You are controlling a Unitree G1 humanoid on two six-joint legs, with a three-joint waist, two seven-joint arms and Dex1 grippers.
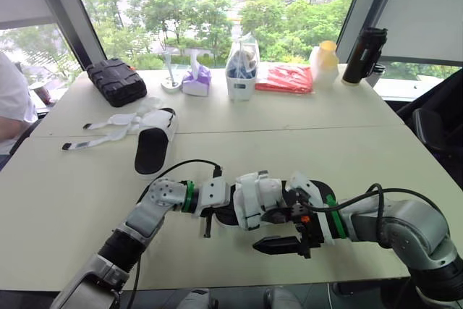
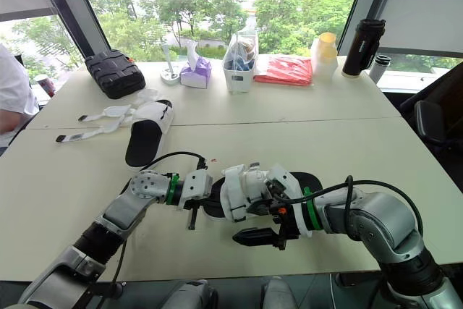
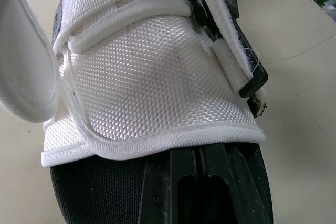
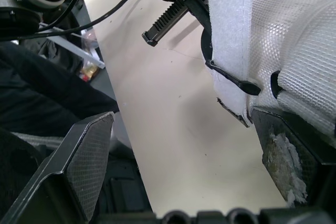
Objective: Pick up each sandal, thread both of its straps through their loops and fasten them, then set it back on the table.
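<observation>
1. Between the spread fingers of the right gripper [image 4: 181,121], a white strap [image 4: 228,35] of the nearer sandal [image 1: 253,197] hangs across its black loop [image 4: 247,85]. Whether it has passed through cannot be told.
2. That gripper stands wide open with nothing in its grasp. One finger sits just beside the sandal's sole edge and the other is well apart from it, over bare table [image 1: 362,150].
3. At the sandal's other end, the left gripper [image 1: 217,211] is pushed into it, shut on nothing. Both fingers, shut together, lie along the black footbed, reaching under the white mesh upper [image 3: 157,77].
4. The sandal sits between the two grippers, near the table's front edge.
5. The step in hand appears to be threading and fastening this strap.
   - The left gripper should keep the sandal steady.
   - The right fingers should close on the strap near its free tip, draw it taut through the loop and fold it squarely back.
   - A pinch too far from the tip would likely bunch the strap at the loop.
   - The other loose strap [image 3: 26,51], beside the left fingers, needs keeping out of the way.
6. Well beyond both sets of fingers lies the second sandal [image 1: 154,146], its straps [image 1: 108,129] splayed unfastened on the table.
</observation>
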